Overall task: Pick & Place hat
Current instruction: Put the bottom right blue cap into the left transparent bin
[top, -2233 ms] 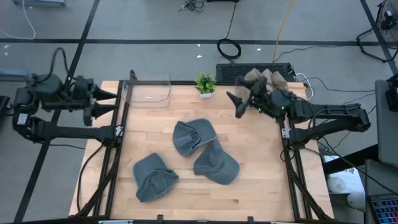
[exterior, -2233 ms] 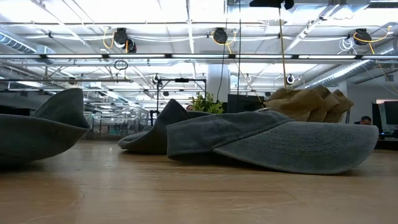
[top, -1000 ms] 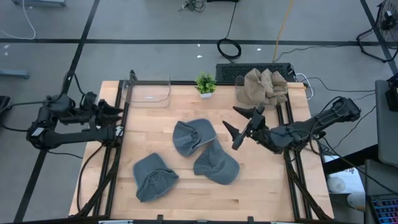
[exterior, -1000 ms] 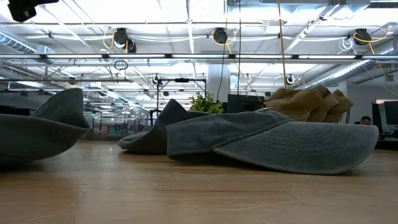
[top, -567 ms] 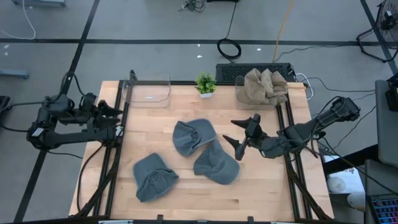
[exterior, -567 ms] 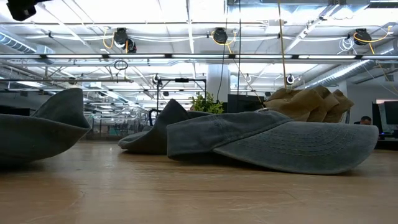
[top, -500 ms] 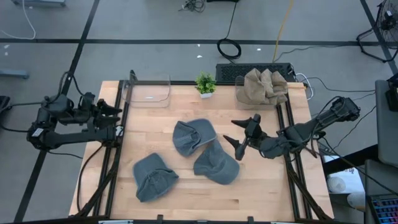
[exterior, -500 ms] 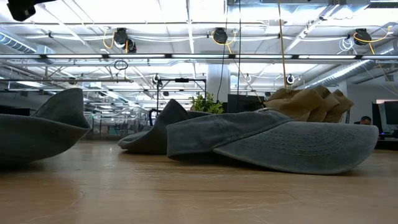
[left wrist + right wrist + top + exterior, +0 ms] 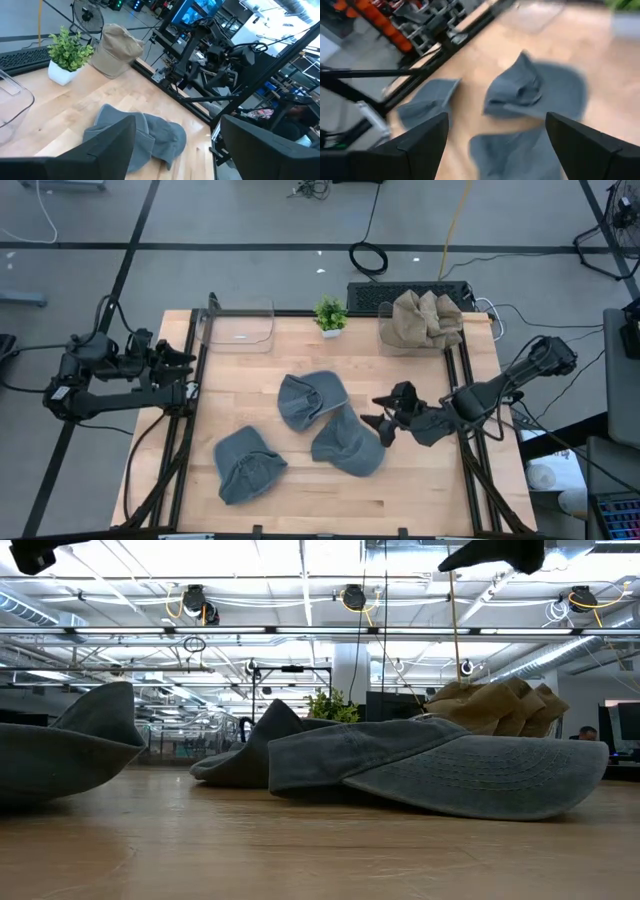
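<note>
Three grey-blue hats lie on the wooden table: one in the middle (image 9: 312, 398), one just nearer and to its right (image 9: 348, 443), and one toward the near left (image 9: 247, 464). In the low view the closest hat (image 9: 440, 770) rests on its brim. My right gripper (image 9: 386, 413) hovers open just right of the two middle hats; its wrist view shows them (image 9: 535, 92) (image 9: 515, 150) between the spread fingers. It touches nothing. My left gripper (image 9: 182, 361) waits open over the table's left edge, facing the hats (image 9: 145, 135).
A clear bin at the far right corner holds tan hats (image 9: 425, 320). An empty clear bin (image 9: 240, 326) sits at the far left, and a small potted plant (image 9: 330, 315) stands between them. Bare wood shows along the near edge and right of the hats.
My right gripper has come away from the tan-hat bin, moving toward the near edge and down toward the two middle hats, staying open. The hats have not moved. My left arm has come down a little.
</note>
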